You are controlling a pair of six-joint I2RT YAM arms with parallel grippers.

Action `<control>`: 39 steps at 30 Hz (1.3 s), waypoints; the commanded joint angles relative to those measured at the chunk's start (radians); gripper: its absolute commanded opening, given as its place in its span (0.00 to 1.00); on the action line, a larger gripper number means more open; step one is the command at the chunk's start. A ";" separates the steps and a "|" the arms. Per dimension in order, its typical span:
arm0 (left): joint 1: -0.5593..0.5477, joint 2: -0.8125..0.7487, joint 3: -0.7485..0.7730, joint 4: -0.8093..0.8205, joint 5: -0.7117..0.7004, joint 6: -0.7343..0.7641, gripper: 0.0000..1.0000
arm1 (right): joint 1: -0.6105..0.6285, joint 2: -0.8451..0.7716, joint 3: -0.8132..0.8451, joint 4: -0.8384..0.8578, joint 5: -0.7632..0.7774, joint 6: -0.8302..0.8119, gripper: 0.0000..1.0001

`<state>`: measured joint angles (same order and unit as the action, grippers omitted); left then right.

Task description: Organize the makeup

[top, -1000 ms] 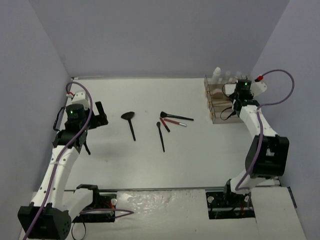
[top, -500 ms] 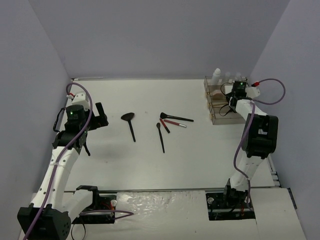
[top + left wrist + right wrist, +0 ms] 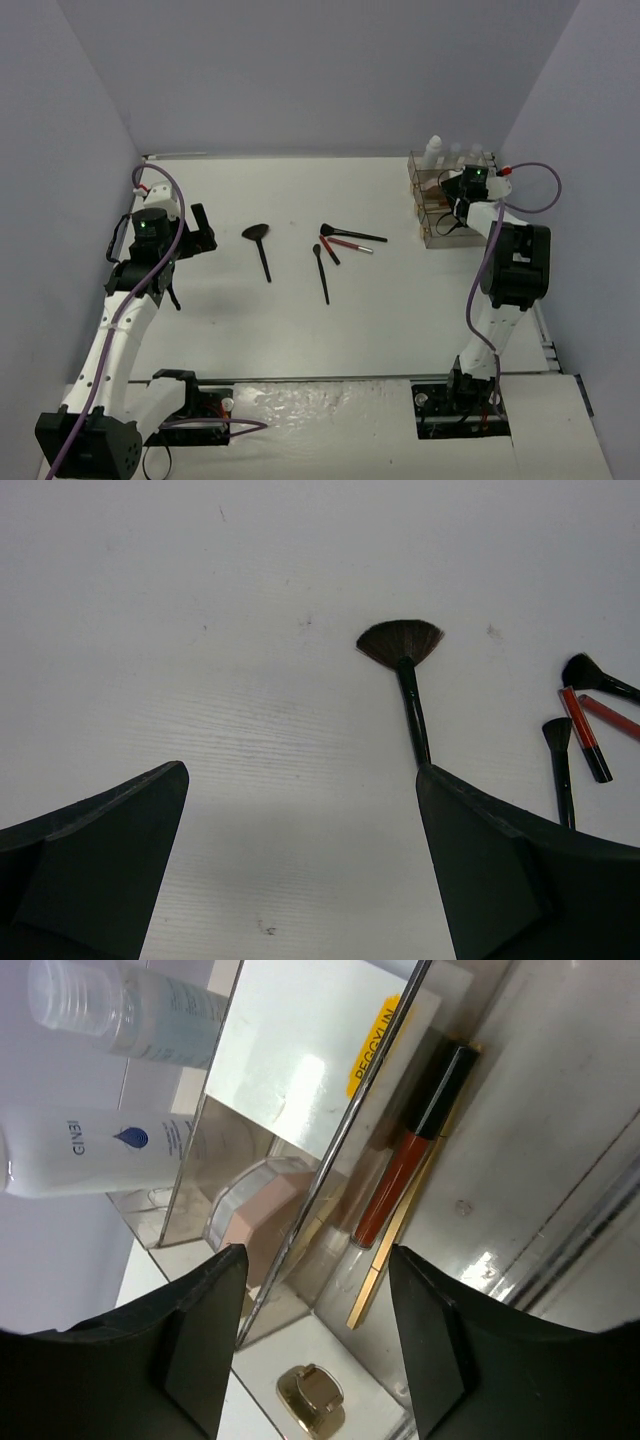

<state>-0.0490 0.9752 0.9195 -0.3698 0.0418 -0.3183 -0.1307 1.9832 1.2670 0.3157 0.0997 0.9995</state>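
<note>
Calling fan brush (image 3: 400, 643) for wide-open left gripper (image 3: 300, 770): lies organizer-side (image 3: 430, 232) of it, handle crosswise to jaw line; right gripper (image 3: 318, 1252) at organizer, parted, empty.

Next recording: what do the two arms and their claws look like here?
The left arm and right arm are white links with black joint housings. A purple cable runs along each to the wrist, where a green light glows. The left claw and right claw each have two broad matte-black wedge fingers.
</note>
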 commanded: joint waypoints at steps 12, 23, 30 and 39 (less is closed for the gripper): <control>0.008 -0.011 0.034 0.039 0.001 0.000 0.97 | 0.244 -0.376 -0.029 -0.167 -0.255 -0.766 0.59; 0.008 -0.023 0.029 0.044 -0.012 0.003 0.97 | 0.619 -0.348 -0.205 -0.228 -0.221 -1.012 0.58; 0.008 -0.008 0.032 0.038 -0.013 0.007 0.97 | 0.739 -0.228 -0.208 -0.193 -0.161 -1.044 0.54; 0.008 -0.009 0.032 0.039 -0.016 0.008 0.97 | 0.775 -0.109 -0.181 -0.155 -0.152 -1.042 0.49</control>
<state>-0.0490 0.9733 0.9195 -0.3698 0.0349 -0.3176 0.6339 1.8489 1.0490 0.1119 -0.0898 -0.0276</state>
